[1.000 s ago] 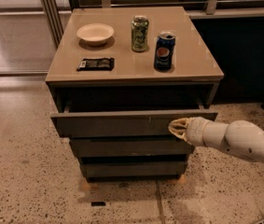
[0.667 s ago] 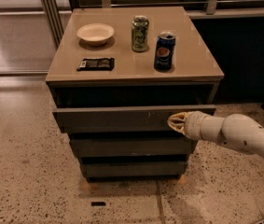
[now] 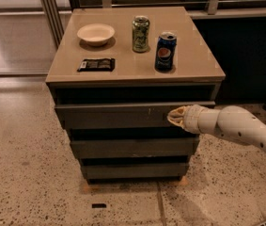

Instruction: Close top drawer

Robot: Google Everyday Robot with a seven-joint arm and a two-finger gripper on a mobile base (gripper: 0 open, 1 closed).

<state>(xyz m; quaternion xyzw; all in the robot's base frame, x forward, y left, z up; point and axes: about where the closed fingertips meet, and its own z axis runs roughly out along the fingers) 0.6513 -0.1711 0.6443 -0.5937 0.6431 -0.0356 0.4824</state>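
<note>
The top drawer [image 3: 113,116] sits just beneath the desk [image 3: 123,72] surface and appears to be pulled out slightly. The gripper [image 3: 176,117] touches the drawer's front panel toward its 3 o'clock end, fingers pinched together and holding nothing. A blue can [image 3: 165,52] stands on the desk at 12 o'clock from the gripper.

cabinet top [image 3: 132,67]: bowl [image 3: 95,33], green can [image 3: 141,33], blue can [image 3: 165,51], wrapper [image 3: 96,64]; pincer [image 3: 174,116] below front

Our arm [image 3: 238,128] comes in from the right edge, pale and jointed, rising slightly toward its tip. Our gripper [image 3: 176,116] sits just right of centre in the view, pointing left.
</note>
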